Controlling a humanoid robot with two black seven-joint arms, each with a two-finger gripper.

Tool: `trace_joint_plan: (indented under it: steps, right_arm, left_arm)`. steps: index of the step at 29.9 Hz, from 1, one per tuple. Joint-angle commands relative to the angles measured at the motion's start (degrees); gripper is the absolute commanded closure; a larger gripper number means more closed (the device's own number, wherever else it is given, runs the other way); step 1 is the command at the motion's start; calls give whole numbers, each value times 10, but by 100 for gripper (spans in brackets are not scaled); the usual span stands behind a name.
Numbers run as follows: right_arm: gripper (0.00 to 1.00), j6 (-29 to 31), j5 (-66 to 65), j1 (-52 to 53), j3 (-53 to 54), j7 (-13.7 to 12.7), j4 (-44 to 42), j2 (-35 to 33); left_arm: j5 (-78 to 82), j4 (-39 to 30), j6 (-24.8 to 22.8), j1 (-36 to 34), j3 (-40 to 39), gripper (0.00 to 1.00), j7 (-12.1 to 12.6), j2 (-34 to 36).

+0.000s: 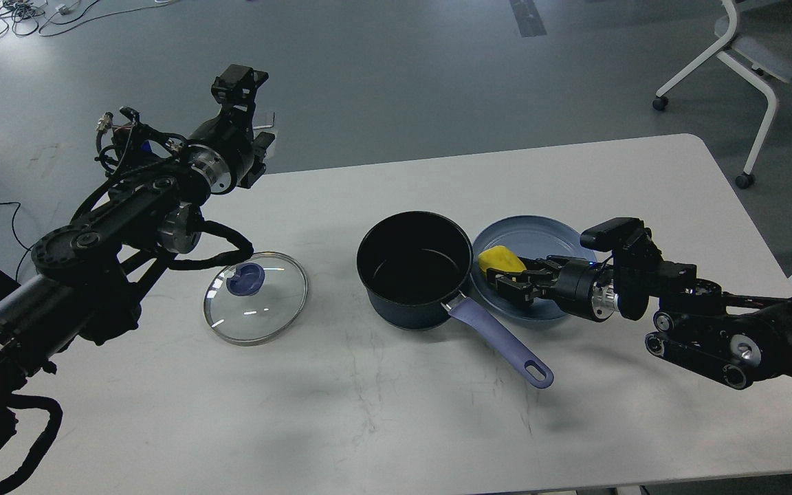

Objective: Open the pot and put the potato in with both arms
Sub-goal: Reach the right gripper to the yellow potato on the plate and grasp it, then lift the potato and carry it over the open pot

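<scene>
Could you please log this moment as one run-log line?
lid: off, on table | pot: open, empty | right gripper: at potato on plate

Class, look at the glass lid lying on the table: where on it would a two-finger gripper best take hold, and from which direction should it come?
Grip the blue knob at the middle of the glass lid, coming straight down from above. The lid lies flat on the table with its knob up; the thin rim sits flush, giving fingers little to catch.

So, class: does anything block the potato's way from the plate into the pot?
Nothing visible does. The potato sits on the plate at the right gripper, beside the pot, which is open; the lid lies left.
</scene>
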Motion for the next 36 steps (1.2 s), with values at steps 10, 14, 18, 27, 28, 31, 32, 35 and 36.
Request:
trace_joint_plan:
  steps: [10,14,18,27,28,31,32,35,36]
  right_arm:
    - [64,-2,7,61,5,-1,31,-71]
    - [64,-3,38,82,5,0,92,-102]
    - [64,-3,64,91,5,6,134,-100]
    - [64,-4,67,111,0,9,82,15]
    - [63,-2,67,116,-1,10,65,33]
    - [42,0,68,119,-2,8,50,53]
    - [9,0,68,120,-3,5,46,59]
    - [0,4,68,122,-7,0,47,58]
    - [0,10,70,121,-8,-2,48,55]
  left_arm:
    - [1,0,1,3,2,2,0,-1]
    - [1,1,1,2,2,2,-1,-1]
    - [1,1,1,3,2,2,-1,0]
    - [0,1,2,3,2,2,-1,6]
    - [0,0,2,3,2,2,-1,6]
    - [0,0,2,3,2,2,-1,6]
    - [0,1,2,3,2,2,-1,6]
    - [-1,1,2,2,2,2,0,4]
    - [-1,0,2,2,1,2,0,4]
